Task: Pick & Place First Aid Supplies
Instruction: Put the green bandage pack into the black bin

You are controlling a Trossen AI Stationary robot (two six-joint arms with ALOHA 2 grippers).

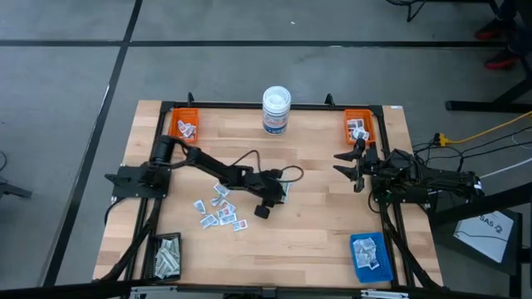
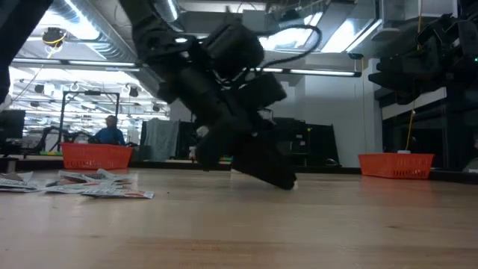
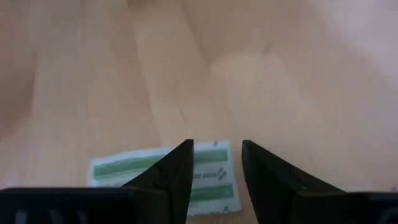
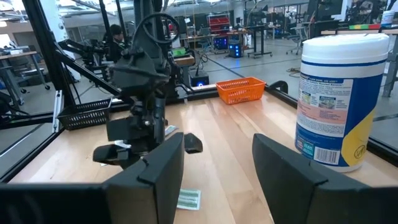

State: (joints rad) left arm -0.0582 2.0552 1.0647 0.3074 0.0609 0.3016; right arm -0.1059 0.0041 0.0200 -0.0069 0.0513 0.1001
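My left gripper [image 3: 216, 149] reaches out over the middle of the table [image 1: 332, 224], slanting down, its fingers open. A white packet with green stripes [image 3: 205, 177] lies flat on the wood right under its fingertips; the high view shows the packet [image 1: 284, 192] at the gripper [image 1: 274, 199]. A loose heap of small white first aid packets [image 1: 218, 212] lies on the table nearer the left side. My right gripper [image 4: 217, 155] waits open at the table's right edge, holding nothing. My left gripper stands low over the green-striped packet [image 3: 214, 149], one finger over it and one beside its end. Whether a fingertip touches the packet or the wood I cannot tell.
A white round tub [image 1: 276, 110] stands at the far edge in the middle. Orange trays holding packets sit at the far left [image 1: 184, 124] and far right [image 1: 359, 126]. A black basket [image 1: 166, 256] is at the near left, a blue tray [image 1: 370, 256] at the near right.
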